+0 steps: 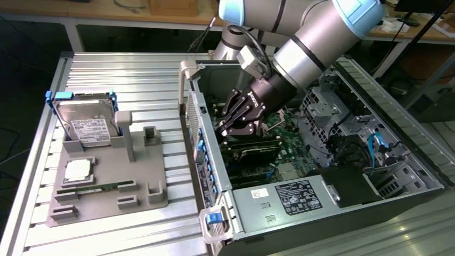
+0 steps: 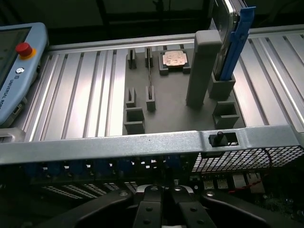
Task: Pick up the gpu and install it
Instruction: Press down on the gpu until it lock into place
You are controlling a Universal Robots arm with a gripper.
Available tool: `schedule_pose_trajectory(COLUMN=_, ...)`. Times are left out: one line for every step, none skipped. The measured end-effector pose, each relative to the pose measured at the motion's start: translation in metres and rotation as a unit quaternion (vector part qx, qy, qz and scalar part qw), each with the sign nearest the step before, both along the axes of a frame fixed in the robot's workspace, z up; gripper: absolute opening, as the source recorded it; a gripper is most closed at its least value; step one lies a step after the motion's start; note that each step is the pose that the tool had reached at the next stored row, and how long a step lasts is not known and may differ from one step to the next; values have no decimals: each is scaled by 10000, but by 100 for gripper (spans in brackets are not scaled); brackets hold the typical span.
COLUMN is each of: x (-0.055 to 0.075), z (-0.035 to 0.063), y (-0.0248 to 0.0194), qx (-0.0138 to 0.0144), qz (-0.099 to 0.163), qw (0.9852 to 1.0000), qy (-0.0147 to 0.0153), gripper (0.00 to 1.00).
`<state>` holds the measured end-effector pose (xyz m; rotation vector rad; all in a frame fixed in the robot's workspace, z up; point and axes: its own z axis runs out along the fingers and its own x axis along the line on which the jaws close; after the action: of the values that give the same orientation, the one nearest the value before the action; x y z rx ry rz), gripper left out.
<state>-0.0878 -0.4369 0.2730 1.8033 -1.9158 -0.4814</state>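
Ribbed aluminium table (image 1: 106,234) is seen under a grey fixture tray (image 1: 106,176) and an open computer case (image 1: 213,176). Inside the case, the gripper (image 1: 238,128) is lowered, its fingers closed together over the gpu (image 1: 256,150), which lies on the motherboard (image 1: 288,133). A hard drive (image 1: 87,127) stands in the tray.

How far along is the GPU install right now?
Pickup looks done: the gray holder has no gpu in it. In hand: the tool sits inside the computer case, just above the gpu on the motherboard. Whether it is fully seated cannot be told.
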Motion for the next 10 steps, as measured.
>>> schedule_pose_trajectory(x=6, z=-4, y=2, qx=-20, qz=0, qw=10000, qy=-15, gripper=11)
schedule_pose_trajectory(x=14, z=-6, y=3, qx=-47, qz=0, qw=10000, qy=-16, gripper=11)
schedule_pose_trajectory(x=21, z=-5, y=2, qx=-51, qz=0, qw=10000, qy=-8, gripper=11)
schedule_pose_trajectory(x=24, z=-3, y=2, qx=-49, qz=-1, qw=10000, qy=8, gripper=11)
schedule_pose_trajectory(x=23, z=0, y=3, qx=-52, qz=-2, qw=10000, qy=18, gripper=11)
schedule_pose_trajectory(x=23, z=5, y=5, qx=-78, qz=-2, qw=10000, qy=19, gripper=11)
schedule_pose_trajectory(x=24, z=12, y=8, qx=-136, qz=-1, qw=9999, qy=16, gripper=11)
schedule_pose_trajectory(x=23, z=26, y=14, qx=-207, qz=-2, qw=9998, qy=18, gripper=11)
schedule_pose_trajectory(x=23, z=35, y=21, qx=-252, qz=-3, qw=9997, qy=20, gripper=11)
schedule_pose_trajectory(x=24, z=41, y=25, qx=-277, qz=-1, qw=9996, qy=31, gripper=11)
